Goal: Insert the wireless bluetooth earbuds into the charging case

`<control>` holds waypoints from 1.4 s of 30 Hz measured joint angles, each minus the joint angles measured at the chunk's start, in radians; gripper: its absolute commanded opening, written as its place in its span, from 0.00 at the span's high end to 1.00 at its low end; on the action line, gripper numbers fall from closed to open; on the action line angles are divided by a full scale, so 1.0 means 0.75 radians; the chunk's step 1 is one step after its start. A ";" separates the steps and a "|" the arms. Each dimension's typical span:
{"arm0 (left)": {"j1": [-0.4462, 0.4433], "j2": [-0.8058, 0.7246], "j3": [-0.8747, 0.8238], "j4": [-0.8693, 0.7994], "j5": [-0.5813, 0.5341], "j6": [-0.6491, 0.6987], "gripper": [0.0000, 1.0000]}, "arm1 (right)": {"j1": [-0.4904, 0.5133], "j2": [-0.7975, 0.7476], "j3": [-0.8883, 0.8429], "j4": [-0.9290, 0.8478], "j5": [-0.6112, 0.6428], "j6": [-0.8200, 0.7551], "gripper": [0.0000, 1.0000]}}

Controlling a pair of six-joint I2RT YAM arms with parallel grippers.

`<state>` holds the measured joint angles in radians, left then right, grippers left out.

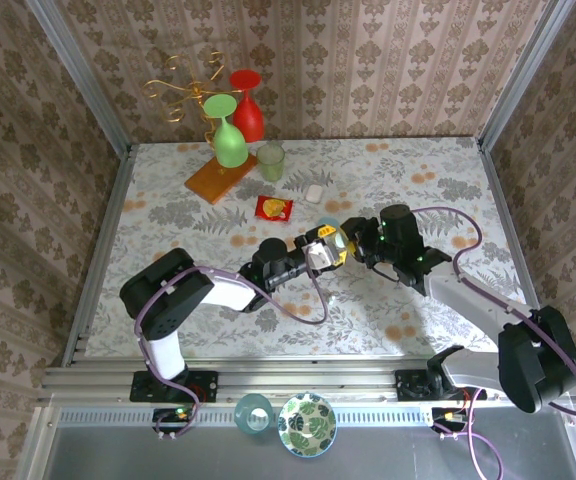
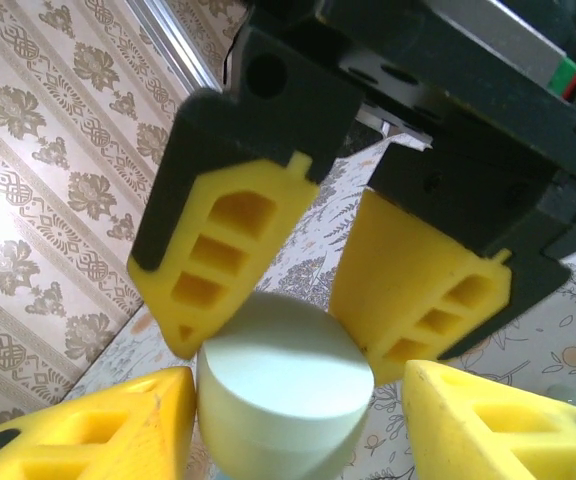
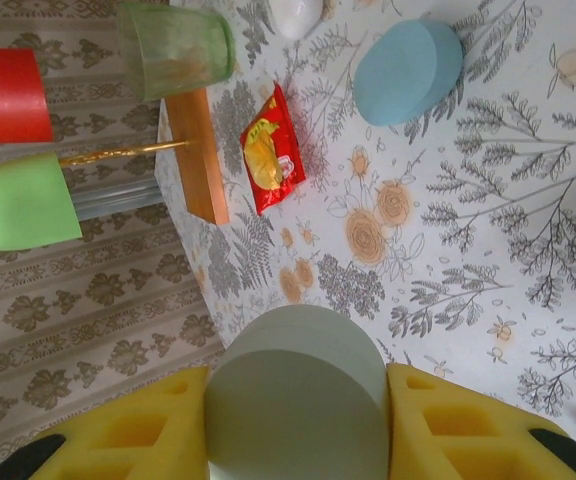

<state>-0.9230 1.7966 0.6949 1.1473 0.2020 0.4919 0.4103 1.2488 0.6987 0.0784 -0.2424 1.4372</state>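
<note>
The charging case (image 1: pixel 332 238), a pale blue rounded shell with a seam round it, hangs above the middle of the table. My right gripper (image 3: pixel 296 385) is shut on it, with a yellow pad pressed against each side of the case (image 3: pixel 293 420). In the left wrist view the right gripper (image 2: pixel 286 345) clamps the case (image 2: pixel 278 420) from above. My left gripper (image 2: pixel 300 390) stands open around the same case from the opposite side: its left pad touches the shell and its right pad stands a little off. From above, the left gripper (image 1: pixel 320 252) faces the right gripper (image 1: pixel 348 240). The earbuds are out of view.
A sky-blue oval object (image 3: pixel 408 70) lies on the table just beyond the grippers. Farther back are a red snack packet (image 1: pixel 274 207), a white oval piece (image 1: pixel 314 193), a green cup (image 1: pixel 271 160) and a wooden board (image 1: pixel 220 178) with green and red glasses. A bowl (image 1: pixel 307 424) sits at the near edge.
</note>
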 measured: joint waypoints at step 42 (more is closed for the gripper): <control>0.053 0.002 -0.033 0.037 0.051 -0.075 0.69 | -0.067 -0.092 -0.018 0.048 -0.041 -0.325 0.24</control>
<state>-0.8833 1.7977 0.6704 1.1748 0.2405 0.4358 0.3599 1.1801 0.6849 0.1143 -0.2733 1.1938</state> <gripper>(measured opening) 0.346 0.754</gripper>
